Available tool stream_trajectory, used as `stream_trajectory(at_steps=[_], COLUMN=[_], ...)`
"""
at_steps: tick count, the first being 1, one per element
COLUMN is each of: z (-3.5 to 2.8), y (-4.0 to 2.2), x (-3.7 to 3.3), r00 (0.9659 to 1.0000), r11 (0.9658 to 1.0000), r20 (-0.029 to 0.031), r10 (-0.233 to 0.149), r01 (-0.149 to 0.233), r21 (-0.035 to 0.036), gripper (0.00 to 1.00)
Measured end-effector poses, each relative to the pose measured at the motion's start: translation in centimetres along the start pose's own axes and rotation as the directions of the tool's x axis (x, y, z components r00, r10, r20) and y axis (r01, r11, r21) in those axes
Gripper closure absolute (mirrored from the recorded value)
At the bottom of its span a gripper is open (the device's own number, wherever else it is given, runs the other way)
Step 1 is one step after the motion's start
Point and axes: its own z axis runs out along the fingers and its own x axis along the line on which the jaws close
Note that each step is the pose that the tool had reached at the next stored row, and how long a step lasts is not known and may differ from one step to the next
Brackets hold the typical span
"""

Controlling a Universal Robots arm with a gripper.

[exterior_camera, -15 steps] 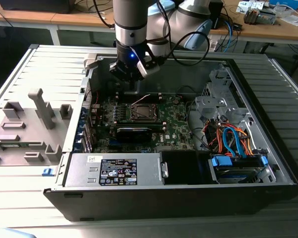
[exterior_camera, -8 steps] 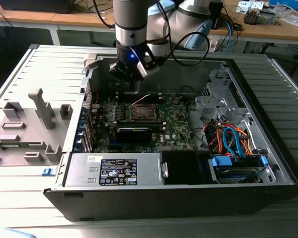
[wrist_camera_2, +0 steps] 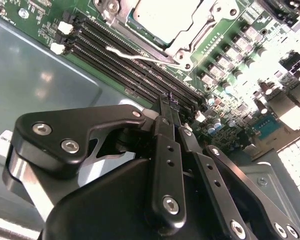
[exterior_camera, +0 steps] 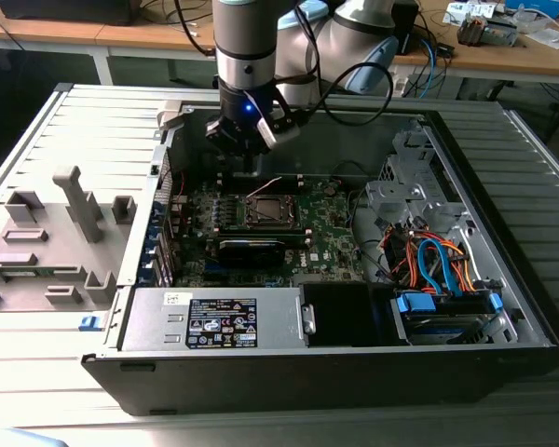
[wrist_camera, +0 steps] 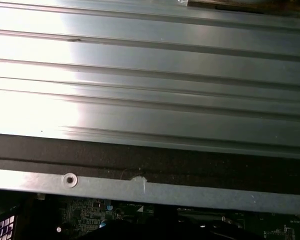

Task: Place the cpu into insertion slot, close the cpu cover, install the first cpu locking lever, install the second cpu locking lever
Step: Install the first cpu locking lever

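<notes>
The cpu (wrist_camera_2: 162, 17) sits under the cpu cover (wrist_camera_2: 192, 37) in the second wrist view; end effector (wrist_camera_2: 171, 107) closed, empty.

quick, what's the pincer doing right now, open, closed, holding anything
Pincer: closed, fingers together with nothing between them, above the memory slots beside the cpu in its socket.

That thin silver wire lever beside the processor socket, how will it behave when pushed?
The thin silver wire lever looks long and slender, so probably springy, not rigid. Its smooth bare metal may let a pushing finger slide off.
</notes>
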Motion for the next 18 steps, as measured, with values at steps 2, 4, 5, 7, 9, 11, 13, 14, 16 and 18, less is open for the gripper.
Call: stream_trajectory(at_steps=[2,4,5,7,9,11,13,14,16,18], z=[0.04,0.08,0.12,0.22,0.38,0.62,0.89,1.07,1.26,1.46], y=[0.00,-0.01,-0.02,-0.05,-0.08,-0.12,-0.16,-0.17,-0.20,-0.22], x=[-0.03,-0.09,-0.14,-0.31,-0.53,-0.68,-0.72,-0.73,-0.74,-0.74], r00=[1.0000,1.0000,1.0000,1.0000,1.0000,1.0000,1.0000,1.0000,1.0000,1.0000], r11=[0.9998,0.9989,0.9984,0.9974,0.9971,0.9971,0.9971,0.9971,0.9971,0.9970], r20=[-0.0020,-0.0042,-0.0051,-0.0066,-0.0069,-0.0069,-0.0070,-0.0069,-0.0071,-0.0073], r10=[-0.001,-0.001,-0.001,-0.002,-0.002,-0.002,-0.002,-0.002,-0.003,-0.006], r01=[0.001,0.001,0.002,0.002,0.002,0.002,0.002,0.003,0.004,0.006], r21=[0.0223,0.0471,0.0566,0.0722,0.0764,0.0765,0.0766,0.0766,0.0766,0.0767], gripper=[0.89,0.89,0.89,0.89,0.89,0.89,0.89,0.89,0.89,0.89])
